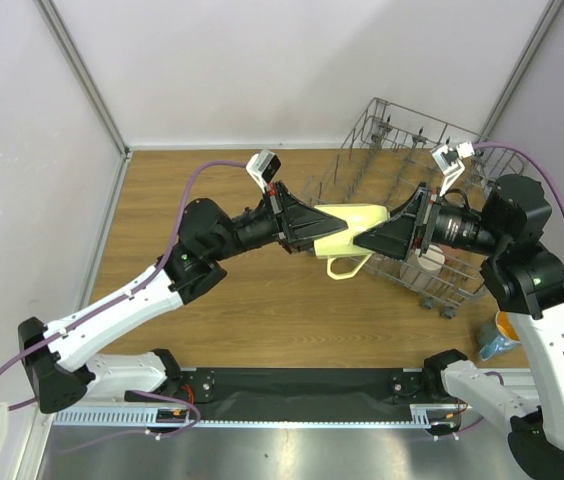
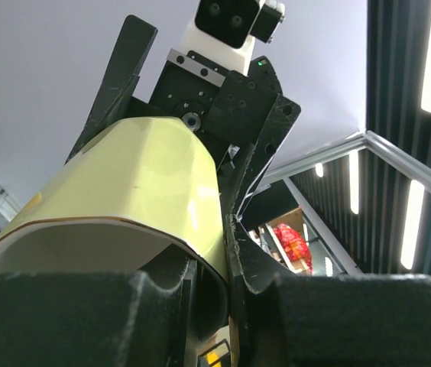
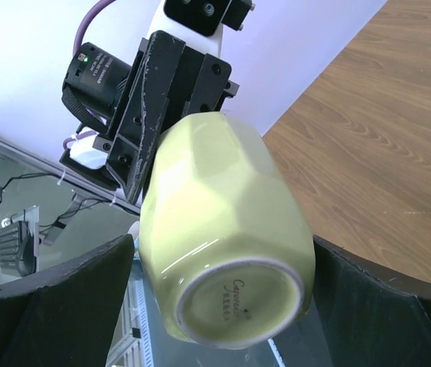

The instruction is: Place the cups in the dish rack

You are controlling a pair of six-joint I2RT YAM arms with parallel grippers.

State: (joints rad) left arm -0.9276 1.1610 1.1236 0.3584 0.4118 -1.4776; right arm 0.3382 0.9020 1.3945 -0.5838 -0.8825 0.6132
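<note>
We identify a robotics lab cell. Plain partition walls point(image 1: 292, 60) with aluminium posts point(image 1: 84, 75) enclose the wooden counter point(image 1: 252, 300).

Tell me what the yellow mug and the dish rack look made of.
The pale yellow mug: likely glazed ceramic; glossy faceted wall with highlights, printed mark on its ringed base. The dish rack: apparently grey metal wire, perhaps coated; thin open grid with upright tines.

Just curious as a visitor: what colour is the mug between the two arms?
The mug is pale yellow, seen best in the right wrist view.
</note>
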